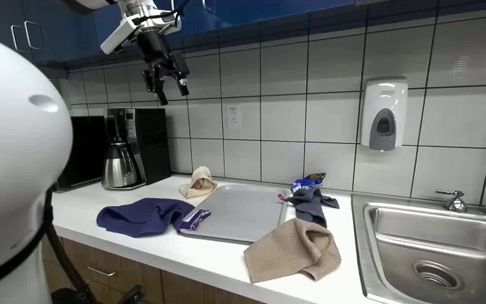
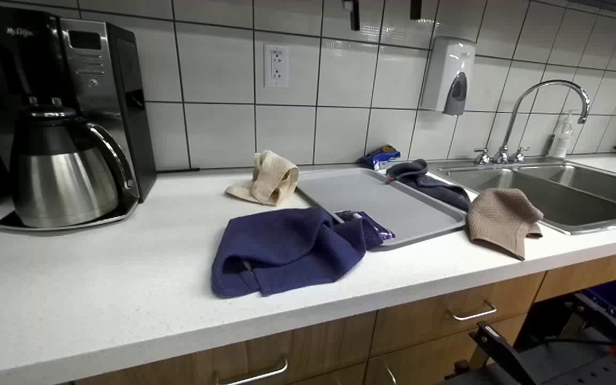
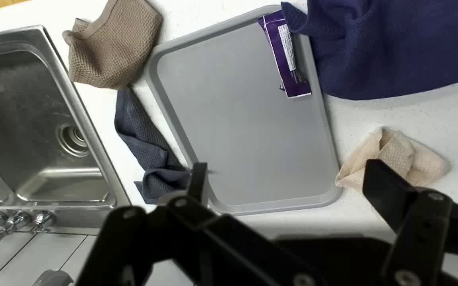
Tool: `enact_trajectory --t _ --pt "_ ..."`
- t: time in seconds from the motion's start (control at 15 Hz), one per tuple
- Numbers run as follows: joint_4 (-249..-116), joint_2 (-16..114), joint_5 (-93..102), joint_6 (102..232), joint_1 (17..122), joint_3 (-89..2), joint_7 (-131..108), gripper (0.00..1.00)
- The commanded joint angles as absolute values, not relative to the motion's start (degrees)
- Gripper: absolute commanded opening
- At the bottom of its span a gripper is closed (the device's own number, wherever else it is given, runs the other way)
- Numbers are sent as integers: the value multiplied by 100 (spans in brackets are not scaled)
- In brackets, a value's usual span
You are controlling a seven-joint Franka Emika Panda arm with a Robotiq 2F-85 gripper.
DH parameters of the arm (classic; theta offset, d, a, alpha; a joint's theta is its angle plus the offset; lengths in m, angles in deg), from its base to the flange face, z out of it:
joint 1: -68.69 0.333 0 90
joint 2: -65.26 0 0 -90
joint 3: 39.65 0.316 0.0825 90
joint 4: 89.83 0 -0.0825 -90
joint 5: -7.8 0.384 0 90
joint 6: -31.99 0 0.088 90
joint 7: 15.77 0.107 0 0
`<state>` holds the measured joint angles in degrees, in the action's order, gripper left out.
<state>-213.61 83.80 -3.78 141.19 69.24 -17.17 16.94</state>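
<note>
High above the counter my gripper [image 1: 174,96] stands open, its jaws wide apart with nothing between them. In the wrist view the two fingers frame the far end of a grey tray [image 3: 229,119]. A purple packet [image 3: 286,55] lies across the tray's edge, partly under a navy towel [image 3: 392,51]. Beside the tray sit a crumpled beige cloth [image 3: 404,155], a dark grey cloth [image 3: 145,139] and a brown cloth [image 3: 117,43]. Behind the dark grey cloth, a blue packet [image 2: 380,156] rests near the wall in both exterior views; the wrist view does not show it.
A coffee maker [image 2: 99,69] with a steel carafe [image 2: 64,182] stands at one end of the counter. The steel sink [image 1: 428,236] and its faucet [image 2: 516,107] are at the other. Blue cabinets [image 1: 243,14] hang overhead, and a soap dispenser [image 1: 384,114] is on the tiled wall.
</note>
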Motion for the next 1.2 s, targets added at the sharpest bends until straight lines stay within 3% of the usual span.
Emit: enact_trajectory --t 0.0,1.13 --pt "-21348 8344 -453 14098 7152 -1914 1754 100" --pt "-21724 8104 -342 14691 7466 -1983 1801 100"
